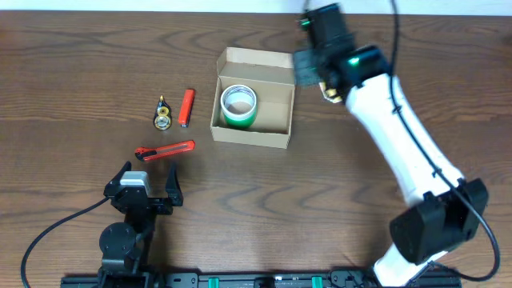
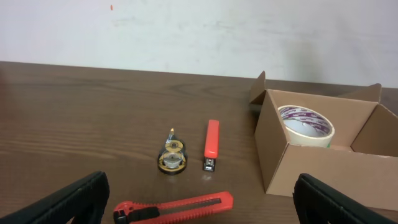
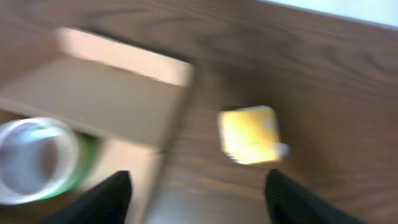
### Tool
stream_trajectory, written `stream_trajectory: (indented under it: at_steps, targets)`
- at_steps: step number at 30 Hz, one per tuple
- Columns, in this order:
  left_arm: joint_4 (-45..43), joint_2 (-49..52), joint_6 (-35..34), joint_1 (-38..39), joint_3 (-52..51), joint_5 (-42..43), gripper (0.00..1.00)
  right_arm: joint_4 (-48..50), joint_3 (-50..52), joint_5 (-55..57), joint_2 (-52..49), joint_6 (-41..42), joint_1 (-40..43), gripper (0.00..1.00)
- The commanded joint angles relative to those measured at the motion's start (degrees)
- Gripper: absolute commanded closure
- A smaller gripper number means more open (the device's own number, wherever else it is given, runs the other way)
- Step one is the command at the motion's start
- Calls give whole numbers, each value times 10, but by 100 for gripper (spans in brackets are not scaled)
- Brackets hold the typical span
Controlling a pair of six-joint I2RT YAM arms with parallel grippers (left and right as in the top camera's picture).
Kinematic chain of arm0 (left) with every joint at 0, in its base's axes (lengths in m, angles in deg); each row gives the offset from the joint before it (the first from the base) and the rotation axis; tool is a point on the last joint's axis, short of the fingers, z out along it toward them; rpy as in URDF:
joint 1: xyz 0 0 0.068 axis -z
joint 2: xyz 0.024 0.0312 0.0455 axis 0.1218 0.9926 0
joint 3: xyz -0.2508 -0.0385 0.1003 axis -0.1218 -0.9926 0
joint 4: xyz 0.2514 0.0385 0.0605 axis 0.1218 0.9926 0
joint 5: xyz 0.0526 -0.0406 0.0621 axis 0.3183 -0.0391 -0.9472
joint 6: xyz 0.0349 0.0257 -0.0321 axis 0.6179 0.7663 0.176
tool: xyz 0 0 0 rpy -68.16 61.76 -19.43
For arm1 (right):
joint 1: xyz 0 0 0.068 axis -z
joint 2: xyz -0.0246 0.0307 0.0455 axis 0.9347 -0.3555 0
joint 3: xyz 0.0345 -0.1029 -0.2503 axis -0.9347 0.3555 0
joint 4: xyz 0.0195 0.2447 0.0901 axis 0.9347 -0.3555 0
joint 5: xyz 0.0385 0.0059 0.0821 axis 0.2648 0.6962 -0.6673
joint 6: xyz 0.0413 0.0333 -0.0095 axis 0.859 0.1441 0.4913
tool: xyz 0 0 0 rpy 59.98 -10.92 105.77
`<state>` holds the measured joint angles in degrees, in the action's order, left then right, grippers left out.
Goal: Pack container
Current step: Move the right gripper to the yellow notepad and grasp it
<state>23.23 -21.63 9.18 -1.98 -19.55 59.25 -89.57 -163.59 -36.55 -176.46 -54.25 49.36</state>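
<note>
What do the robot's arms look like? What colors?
The right arm is a long white tube with black joints, a green light and a thin black cable. The left arm is all black, with a black cable. The left gripper and right gripper have black fingers.

Blur and cropping
Blur smears the right wrist view; the yellow block right of centre shows no detail. The left wrist view crops the container at the right edge.

red stapler | red utility knife | small tape dispenser | yellow block | wood table
</note>
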Motion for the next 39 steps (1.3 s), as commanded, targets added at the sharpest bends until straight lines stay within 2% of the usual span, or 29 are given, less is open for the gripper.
stream_trajectory:
  at_steps: [1, 5, 10, 22, 32, 39]
  targets:
    - [6, -4, -2, -2, -21, -7, 5, 1, 23, -17, -27, -29, 53, 19]
    - [6, -4, -2, -2, -21, -7, 5, 5, 24, -66, -59, -33, 104, 1]
    - [6, -4, -2, -2, -21, -7, 5, 19, 24, -99, -108, -46, 132, 1]
    - [6, -4, -2, -2, -21, -7, 5, 104, 24, -98, -188, -101, 121, 1]
    - [6, -4, -2, -2, -21, -7, 5, 146, 24, -92, -222, -127, 119, 1]
    - [6, -4, -2, -2, -21, -7, 5, 140, 24, -92, -245, -127, 119, 1]
